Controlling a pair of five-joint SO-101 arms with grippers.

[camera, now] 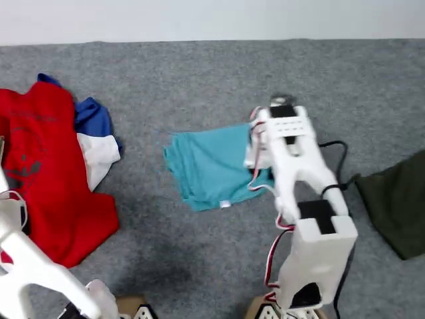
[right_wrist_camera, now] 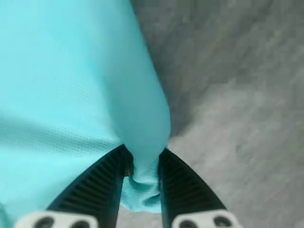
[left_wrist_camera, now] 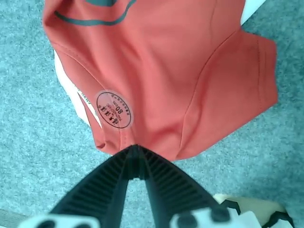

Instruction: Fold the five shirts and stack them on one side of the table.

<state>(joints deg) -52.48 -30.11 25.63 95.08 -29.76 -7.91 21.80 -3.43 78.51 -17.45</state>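
The right end effector grips a bunched fold of a teal shirt, its black jaws held a narrow gap apart by the cloth caught between them. The teal shirt lies partly folded near the middle of the grey tabletop, and the right arm stretches over the shirt's 3 o'clock edge.

At the tabletop's 9 o'clock side, a red shirt lies spread flat. A blue shirt shows from under it at its upper right, with a white shirt just below the blue one. The left end effector has its jaws pressed fully together, the tips meeting in the air above the hem of the red shirt, where the creases in the cloth run toward them. A round sticker sits on the red cloth just beyond the tips, and a strip of the white shirt shows beside it. The left arm stands at about 8 o'clock. A dark green shirt lies apart at 3 o'clock, running off the tabletop's edge.
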